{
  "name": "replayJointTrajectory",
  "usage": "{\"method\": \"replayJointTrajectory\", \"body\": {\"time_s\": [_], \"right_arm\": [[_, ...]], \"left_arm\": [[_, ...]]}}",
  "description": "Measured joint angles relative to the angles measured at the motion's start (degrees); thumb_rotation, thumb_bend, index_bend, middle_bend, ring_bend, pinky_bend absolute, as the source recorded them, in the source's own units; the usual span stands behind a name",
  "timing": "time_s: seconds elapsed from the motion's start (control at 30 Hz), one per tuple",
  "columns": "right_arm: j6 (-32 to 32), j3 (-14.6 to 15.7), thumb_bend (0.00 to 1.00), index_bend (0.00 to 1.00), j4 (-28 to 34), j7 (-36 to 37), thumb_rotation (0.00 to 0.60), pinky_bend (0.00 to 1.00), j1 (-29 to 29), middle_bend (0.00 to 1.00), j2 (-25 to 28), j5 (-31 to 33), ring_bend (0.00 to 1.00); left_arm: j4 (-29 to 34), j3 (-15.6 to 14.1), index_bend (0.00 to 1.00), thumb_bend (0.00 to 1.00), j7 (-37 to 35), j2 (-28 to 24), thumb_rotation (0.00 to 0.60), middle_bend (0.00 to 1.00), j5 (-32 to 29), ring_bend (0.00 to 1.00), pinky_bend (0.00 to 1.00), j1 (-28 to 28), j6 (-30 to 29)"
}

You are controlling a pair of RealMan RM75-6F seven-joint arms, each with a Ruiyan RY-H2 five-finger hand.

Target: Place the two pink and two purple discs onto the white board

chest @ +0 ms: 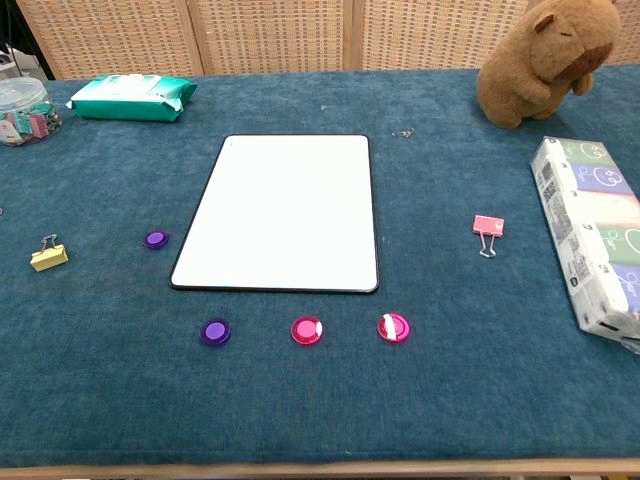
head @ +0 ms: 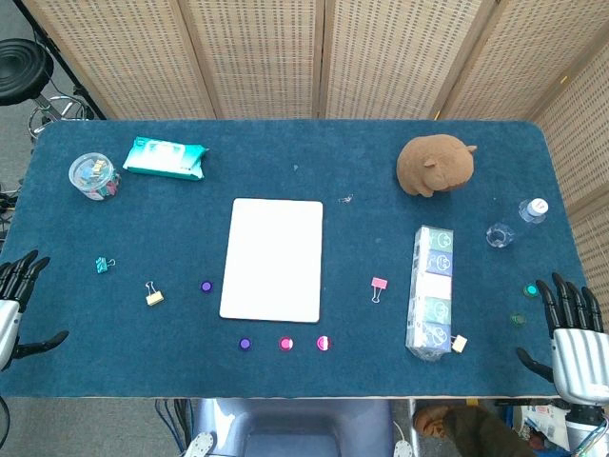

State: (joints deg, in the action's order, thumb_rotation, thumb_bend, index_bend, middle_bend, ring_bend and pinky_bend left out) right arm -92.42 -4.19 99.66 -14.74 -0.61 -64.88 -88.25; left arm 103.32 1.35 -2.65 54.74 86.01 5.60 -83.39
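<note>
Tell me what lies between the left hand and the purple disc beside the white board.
In the head view, a yellow binder clip lies between the left hand and that purple disc; a teal clip sits slightly above that line.

My head camera looks steeply down from high over the near edge, taking in the whole table (head: 381,190), while my chest camera sits low and close, facing forward across it, both sharing the board (head: 273,258) (chest: 282,212) and discs.
</note>
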Motion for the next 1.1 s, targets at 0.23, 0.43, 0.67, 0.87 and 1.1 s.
{"method": "replayJointTrajectory", "body": {"time_s": [0.23, 0.43, 0.67, 0.87, 1.1], "right_arm": [[0.62, 0.19, 0.0, 0.0, 0.23, 1.56, 0.6, 0.0, 0.2, 0.0, 0.51, -0.13, 0.0], [2.56, 1.28, 0.0, 0.02, 1.54, 7.73, 0.6, 0.0, 1.65, 0.0, 0.86, -3.86, 0.0], [12.45, 0.89, 0.0, 0.25, 5.23, 7.55, 0.6, 0.0, 8.16, 0.0, 0.69, -5.64, 0.0], [23.82, -1.21, 0.0, 0.35, 8.3, 3.65, 0.6, 0.0, 15.11, 0.0, -2.22, -0.01, 0.0], [31.16, -3.82, 0.07, 0.39, 9.08, -7.54, 0.6, 0.0, 21.72, 0.0, -8.66, 11.08, 0.0]], "left_arm": [[0.18, -0.06, 0.0, 0.0, 0.54, 0.0, 0.6, 0.0, -0.08, 0.0, 0.0, 0.33, 0.76], [0.54, 0.01, 0.0, 0.0, 1.01, 0.07, 0.6, 0.0, -0.32, 0.0, 0.0, 0.15, 0.46], [0.81, 0.37, 0.0, 0.0, 1.67, 0.17, 0.6, 0.0, -1.38, 0.0, 0.0, 0.31, 0.84], [0.76, 0.69, 0.0, 0.0, 1.27, 0.0, 0.6, 0.0, -2.18, 0.0, 0.0, 0.54, 1.38], [0.28, 0.78, 0.0, 0.0, -0.86, -0.55, 0.6, 0.0, -2.21, 0.0, 0.0, 0.61, 1.69]]}}
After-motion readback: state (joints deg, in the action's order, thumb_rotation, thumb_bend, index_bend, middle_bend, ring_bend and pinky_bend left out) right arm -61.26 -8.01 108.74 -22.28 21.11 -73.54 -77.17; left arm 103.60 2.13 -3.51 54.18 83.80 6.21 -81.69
